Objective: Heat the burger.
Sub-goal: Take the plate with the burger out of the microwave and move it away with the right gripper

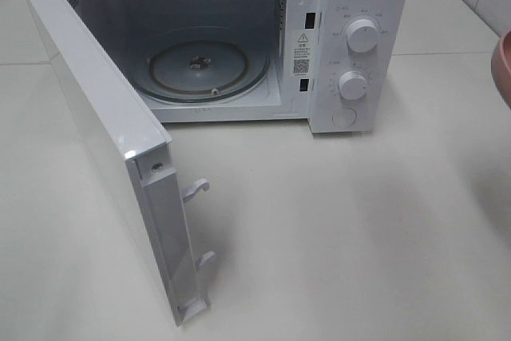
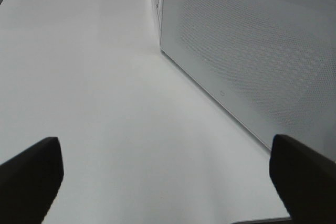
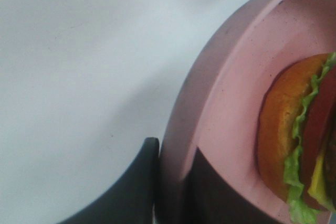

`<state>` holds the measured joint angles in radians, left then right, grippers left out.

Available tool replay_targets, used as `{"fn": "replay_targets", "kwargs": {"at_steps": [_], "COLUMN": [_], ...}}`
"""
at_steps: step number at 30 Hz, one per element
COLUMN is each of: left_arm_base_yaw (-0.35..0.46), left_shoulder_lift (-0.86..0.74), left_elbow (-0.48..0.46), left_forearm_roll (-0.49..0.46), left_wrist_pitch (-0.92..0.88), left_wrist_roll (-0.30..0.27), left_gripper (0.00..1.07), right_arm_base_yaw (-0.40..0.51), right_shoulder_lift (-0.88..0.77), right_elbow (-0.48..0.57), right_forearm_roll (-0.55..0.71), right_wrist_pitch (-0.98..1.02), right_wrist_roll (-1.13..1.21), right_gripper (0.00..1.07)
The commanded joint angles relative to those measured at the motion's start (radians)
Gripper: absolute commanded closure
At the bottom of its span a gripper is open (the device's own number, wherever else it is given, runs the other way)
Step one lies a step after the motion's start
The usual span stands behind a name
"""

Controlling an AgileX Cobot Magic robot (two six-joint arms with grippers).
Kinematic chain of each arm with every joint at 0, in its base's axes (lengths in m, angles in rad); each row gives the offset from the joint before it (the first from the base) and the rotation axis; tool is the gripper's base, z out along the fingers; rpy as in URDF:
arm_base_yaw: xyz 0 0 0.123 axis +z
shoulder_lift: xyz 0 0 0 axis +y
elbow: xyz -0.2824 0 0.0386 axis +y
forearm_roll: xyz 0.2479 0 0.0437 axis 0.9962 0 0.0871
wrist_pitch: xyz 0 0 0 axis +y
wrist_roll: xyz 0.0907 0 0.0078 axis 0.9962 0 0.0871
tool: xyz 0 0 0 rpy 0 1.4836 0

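Observation:
The burger [image 3: 286,129], with a golden-brown bun, green lettuce and red filling, lies tipped on a round pink plate [image 3: 236,77]. My right gripper [image 3: 176,182] is shut on the plate's rim, one dark finger on each side of it. In the exterior high view only a sliver of the plate [image 1: 503,65] shows at the far right edge, lifted off the table; the burger and both arms are out of that view. My left gripper [image 2: 168,171] stands wide open over bare table with nothing between its fingers.
The white microwave [image 1: 359,5] stands at the back, its door [image 1: 88,117] swung wide towards the front left. The glass turntable [image 1: 209,69] inside is bare. A white dotted microwave panel [image 2: 252,51] stands close beside my left gripper. Pale table [image 1: 359,229] lies in front.

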<state>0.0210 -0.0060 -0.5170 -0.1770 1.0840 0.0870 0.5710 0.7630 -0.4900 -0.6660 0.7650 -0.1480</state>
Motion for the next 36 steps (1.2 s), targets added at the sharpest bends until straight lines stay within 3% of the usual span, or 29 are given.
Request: {"fn": "replay_targets", "kwargs": {"at_steps": [1, 21, 36], "left_arm_base_yaw": [0.002, 0.002, 0.002], "left_shoulder_lift": [-0.004, -0.004, -0.004], "left_elbow": [0.001, 0.001, 0.001], "left_forearm_roll": [-0.007, -0.007, -0.007], "left_wrist_pitch": [-0.014, -0.014, -0.014], "left_wrist_roll": [-0.003, -0.003, -0.003], "left_gripper": [0.06, 0.06, 0.06], "right_arm_base_yaw": [-0.002, -0.002, -0.002], "right_shoulder_lift": [-0.008, 0.005, 0.313], "right_elbow": [0.012, 0.018, 0.017], "right_forearm_roll": [-0.087, -0.108, -0.159], "right_wrist_pitch": [0.000, 0.188, 0.218], "right_wrist_roll": [0.043, 0.328, 0.706], "right_gripper": [1.07, 1.07, 1.07]}}
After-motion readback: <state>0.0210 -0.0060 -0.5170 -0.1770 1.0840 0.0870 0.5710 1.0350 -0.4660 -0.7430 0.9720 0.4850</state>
